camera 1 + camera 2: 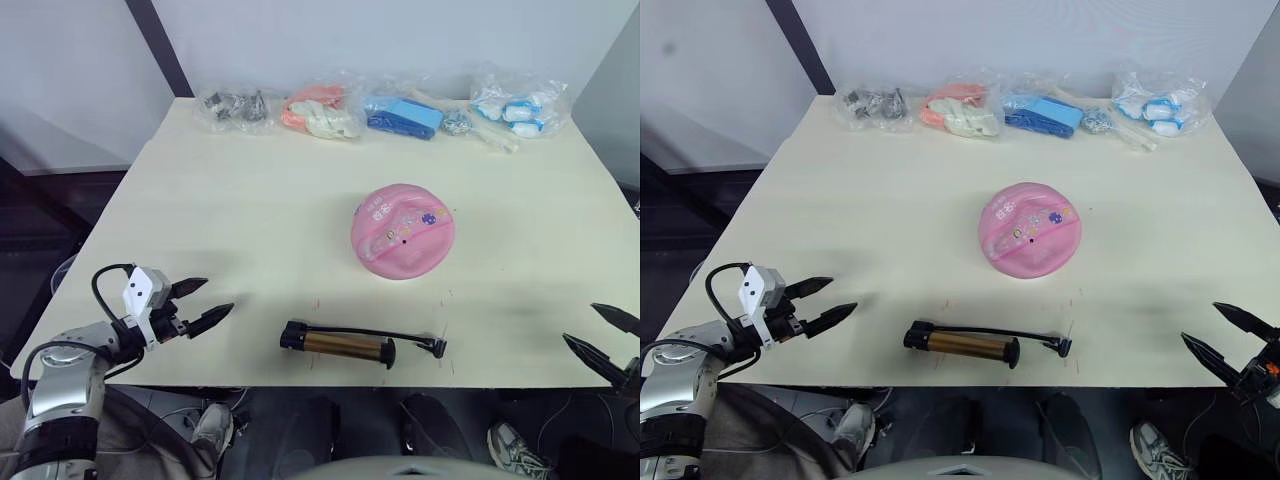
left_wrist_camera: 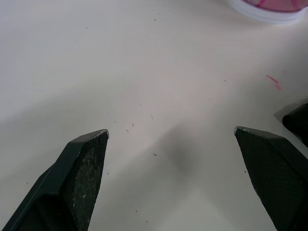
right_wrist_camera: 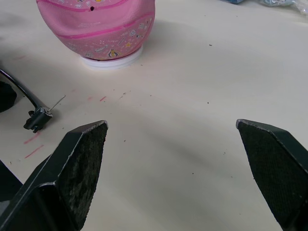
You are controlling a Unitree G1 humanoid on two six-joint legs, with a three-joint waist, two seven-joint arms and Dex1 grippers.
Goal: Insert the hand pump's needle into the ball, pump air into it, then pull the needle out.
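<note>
The pink ball (image 1: pixel 403 229) rests on a white ring right of the table's middle, partly deflated, with a small dark valve hole facing up. The bronze hand pump (image 1: pixel 345 345) lies flat near the front edge, its black hose running right to a fitting (image 1: pixel 440 347). The needle (image 3: pixel 57 102) sticks out of that fitting, pointing toward the ball (image 3: pixel 98 26). My left gripper (image 1: pixel 208 303) hovers open at the front left, left of the pump. At the front right corner my right gripper (image 1: pixel 600 332) is open too, right of the hose tip. Neither holds anything.
Several clear bags line the table's far edge: dark metal parts (image 1: pixel 233 107), pink and white items (image 1: pixel 320 112), blue items (image 1: pixel 405 115) and white-blue items (image 1: pixel 515 108). The cream table (image 1: pixel 250 210) ends just in front of the pump.
</note>
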